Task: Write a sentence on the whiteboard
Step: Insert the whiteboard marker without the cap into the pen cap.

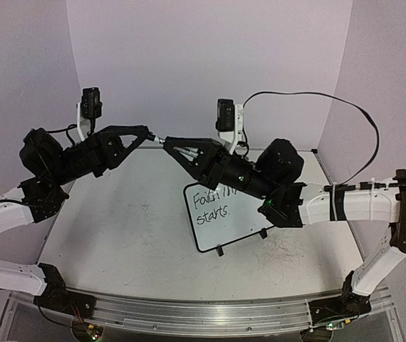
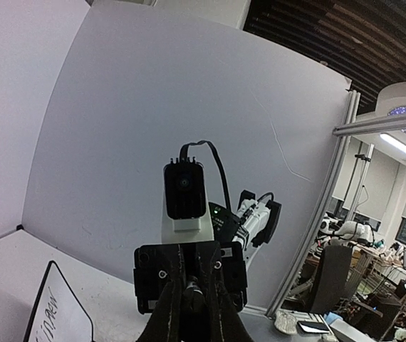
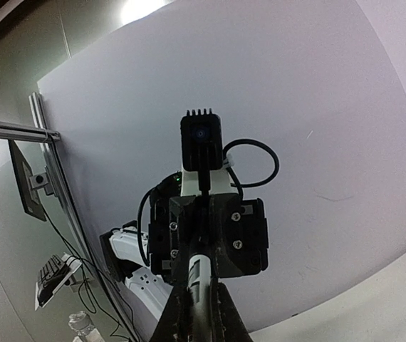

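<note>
The whiteboard (image 1: pixel 231 224) stands on the grey table at centre right, black-framed. The sentence (image 1: pixel 214 205) is on it in two black lines, the lower reading "starts."; my right arm hides the end of the upper line. The board's corner also shows in the left wrist view (image 2: pixel 64 310). Both grippers are raised above the table, tip to tip. My right gripper (image 1: pixel 169 142) (image 3: pixel 199 260) is shut on a white marker (image 3: pixel 201 274). My left gripper (image 1: pixel 148 134) (image 2: pixel 191 283) is closed on the marker's dark end, apparently its cap (image 2: pixel 191 285).
White walls enclose the table at the back and sides. A black cable (image 1: pixel 345 107) loops along the right wall. Two camera mounts (image 1: pixel 89 107) sit atop my grippers. An aluminium rail (image 1: pixel 189 313) runs along the near edge.
</note>
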Robot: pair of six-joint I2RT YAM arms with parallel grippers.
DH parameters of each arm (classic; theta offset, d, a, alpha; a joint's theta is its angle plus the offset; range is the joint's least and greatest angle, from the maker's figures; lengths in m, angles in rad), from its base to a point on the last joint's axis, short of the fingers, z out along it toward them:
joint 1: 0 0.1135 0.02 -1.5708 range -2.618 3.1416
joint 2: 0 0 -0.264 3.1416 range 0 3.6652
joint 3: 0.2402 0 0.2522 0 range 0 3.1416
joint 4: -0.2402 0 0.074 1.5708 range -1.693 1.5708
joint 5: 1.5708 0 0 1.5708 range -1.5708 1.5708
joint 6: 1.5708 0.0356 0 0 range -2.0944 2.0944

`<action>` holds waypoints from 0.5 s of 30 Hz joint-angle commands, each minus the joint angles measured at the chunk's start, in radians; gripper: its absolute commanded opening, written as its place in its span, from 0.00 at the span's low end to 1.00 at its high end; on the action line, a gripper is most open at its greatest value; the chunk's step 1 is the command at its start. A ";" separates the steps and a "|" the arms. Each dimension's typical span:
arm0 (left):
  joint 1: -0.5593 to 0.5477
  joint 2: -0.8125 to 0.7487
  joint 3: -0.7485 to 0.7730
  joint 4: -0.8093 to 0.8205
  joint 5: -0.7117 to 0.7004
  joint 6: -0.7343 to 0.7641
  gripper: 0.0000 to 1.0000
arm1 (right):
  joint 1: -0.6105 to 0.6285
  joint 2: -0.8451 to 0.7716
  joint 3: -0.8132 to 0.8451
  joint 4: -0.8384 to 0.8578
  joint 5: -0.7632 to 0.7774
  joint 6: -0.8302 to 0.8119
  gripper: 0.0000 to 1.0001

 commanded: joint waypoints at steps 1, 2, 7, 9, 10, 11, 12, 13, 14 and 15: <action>-0.147 0.116 -0.080 -0.236 0.144 0.019 0.00 | 0.087 0.094 0.111 -0.264 -0.024 -0.083 0.00; -0.147 0.112 -0.086 -0.235 0.146 0.018 0.00 | 0.086 0.085 0.101 -0.270 -0.013 -0.097 0.00; -0.147 0.074 -0.100 -0.235 0.135 0.022 0.00 | 0.085 0.039 0.051 -0.272 -0.004 -0.124 0.00; -0.146 0.058 -0.099 -0.235 0.113 0.019 0.00 | 0.085 0.022 0.029 -0.270 -0.002 -0.126 0.00; -0.146 0.048 -0.099 -0.235 0.097 0.015 0.00 | 0.085 0.014 0.017 -0.270 0.002 -0.127 0.00; -0.146 0.038 -0.099 -0.235 0.079 0.007 0.00 | 0.085 0.003 0.004 -0.270 0.011 -0.126 0.00; -0.145 0.030 -0.099 -0.235 0.056 0.001 0.00 | 0.086 -0.012 -0.012 -0.270 0.021 -0.125 0.00; -0.145 0.024 -0.099 -0.235 0.041 -0.004 0.00 | 0.086 -0.025 -0.032 -0.270 0.034 -0.125 0.03; -0.145 0.017 -0.099 -0.235 0.023 -0.009 0.00 | 0.086 -0.040 -0.052 -0.270 0.049 -0.125 0.06; -0.145 0.010 -0.100 -0.235 0.003 -0.015 0.00 | 0.085 -0.058 -0.073 -0.270 0.067 -0.123 0.12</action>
